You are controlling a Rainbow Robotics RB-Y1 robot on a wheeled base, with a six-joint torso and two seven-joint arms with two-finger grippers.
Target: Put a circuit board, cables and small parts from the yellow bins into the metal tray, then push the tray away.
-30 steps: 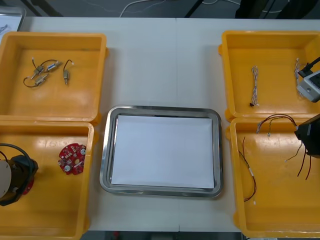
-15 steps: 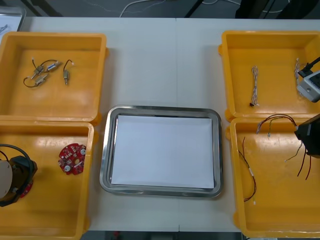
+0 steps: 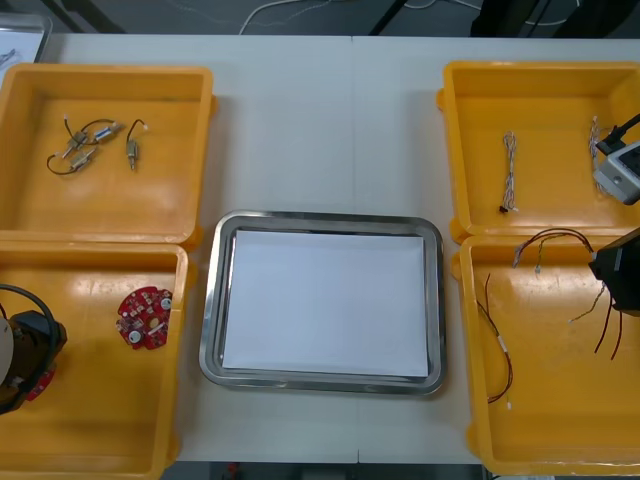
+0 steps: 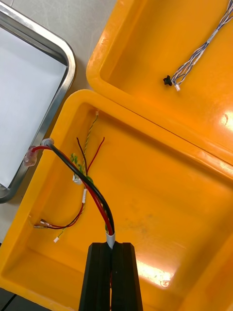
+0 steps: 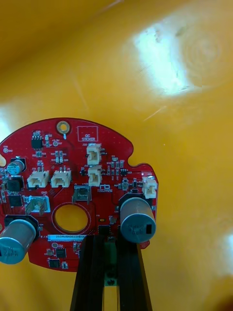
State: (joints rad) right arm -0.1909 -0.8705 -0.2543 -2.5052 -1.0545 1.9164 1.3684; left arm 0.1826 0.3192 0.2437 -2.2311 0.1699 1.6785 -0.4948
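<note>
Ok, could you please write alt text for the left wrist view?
The left end effector is shut on the edge of a round red circuit board that carries white connectors and grey cylinders. Behind it is the shiny floor of a yellow bin.

Metal tray [image 3: 212, 300], white inside, between yellow bins [image 3: 150, 200].
One red circuit board [image 5: 73, 189] is pinched at its edge by the left gripper [image 5: 110, 240]; a second board [image 3: 144, 317] lies flat nearby; a black and red cable [image 4: 97, 199] is clamped by the right gripper [image 4: 111, 247].
</note>
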